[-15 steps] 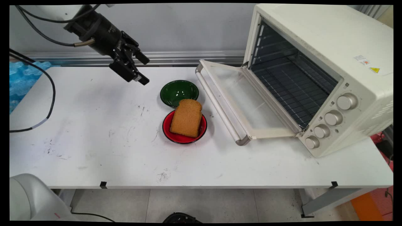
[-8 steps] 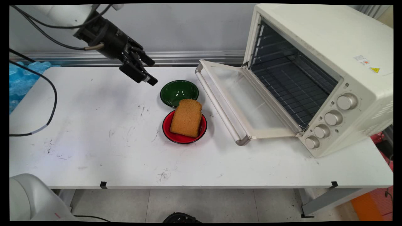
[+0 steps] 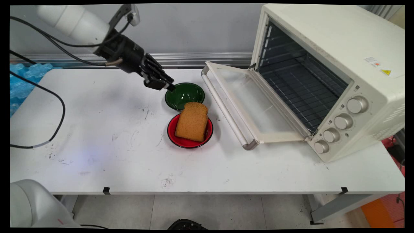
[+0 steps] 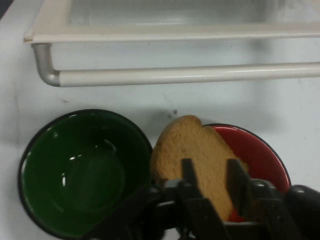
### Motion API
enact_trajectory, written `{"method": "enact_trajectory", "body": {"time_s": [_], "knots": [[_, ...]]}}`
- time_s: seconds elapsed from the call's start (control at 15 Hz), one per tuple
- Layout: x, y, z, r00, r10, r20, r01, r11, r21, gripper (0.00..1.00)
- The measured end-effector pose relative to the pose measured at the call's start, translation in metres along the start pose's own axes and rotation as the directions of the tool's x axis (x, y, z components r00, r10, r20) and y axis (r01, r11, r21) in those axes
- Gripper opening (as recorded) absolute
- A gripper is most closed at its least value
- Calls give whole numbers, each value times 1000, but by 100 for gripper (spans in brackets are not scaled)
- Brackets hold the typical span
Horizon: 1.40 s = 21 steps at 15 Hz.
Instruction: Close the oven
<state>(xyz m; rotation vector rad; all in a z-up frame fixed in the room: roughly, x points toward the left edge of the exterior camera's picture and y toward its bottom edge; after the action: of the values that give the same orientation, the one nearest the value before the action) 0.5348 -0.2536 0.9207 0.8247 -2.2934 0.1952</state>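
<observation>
Black tool (image 3: 168, 86), fingers slightly apart and empty, above green bowl (image 3: 184, 95) beside bread slice (image 3: 192, 121) in red bowl (image 3: 189, 142).

I'm looking across a scuffed white table (image 3: 97, 155) toward a pale grey wall (image 3: 194, 29); an aluminium rail (image 3: 194, 59) is running along the table's far edge. Grey floor tiles (image 3: 207, 210) are showing below the near edge. Crumpled blue plastic (image 3: 22, 81) is lying past the table's far left corner.
</observation>
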Motion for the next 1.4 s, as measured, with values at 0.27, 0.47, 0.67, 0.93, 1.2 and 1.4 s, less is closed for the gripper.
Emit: {"method": "enact_trajectory", "body": {"time_s": [0.27, 0.47, 0.67, 0.93, 1.2, 1.4], "knots": [[-5, 4, 23, 1000, -10, -16, 10, 1000, -11, 0], [-7, 9, 37, 1000, -9, -27, 8, 1000, -21, 0], [-9, 12, 50, 999, -5, -40, 4, 1000, -27, 0], [-15, 17, 73, 998, 0, -60, -2, 999, -33, 0], [-21, 20, 97, 997, 12, -76, -15, 999, -38, 0], [-21, 20, 110, 996, 22, -88, -26, 999, -40, 0]]}}
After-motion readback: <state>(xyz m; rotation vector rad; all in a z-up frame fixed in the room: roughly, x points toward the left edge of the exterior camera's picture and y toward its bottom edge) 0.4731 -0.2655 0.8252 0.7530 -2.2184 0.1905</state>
